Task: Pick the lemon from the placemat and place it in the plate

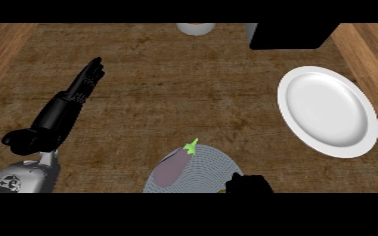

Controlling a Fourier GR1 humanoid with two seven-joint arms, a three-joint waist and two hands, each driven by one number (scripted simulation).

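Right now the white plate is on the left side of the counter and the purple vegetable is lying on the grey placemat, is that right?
Not quite. The head view shows the white plate on the right side of the counter, not the left. The purple vegetable is indeed lying on the grey placemat.

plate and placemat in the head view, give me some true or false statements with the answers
1. The white plate holds nothing. True.
2. A lemon lies on the placemat. True: a bit of it shows by the right hand, besides a purple eggplant with a green stem.
3. The left hand has straight fingers and holds nothing. True.
4. The plate touches the placemat. False: bare counter separates them.
5. The right hand is above the plate. False: it is at the lower edge, beside the placemat.
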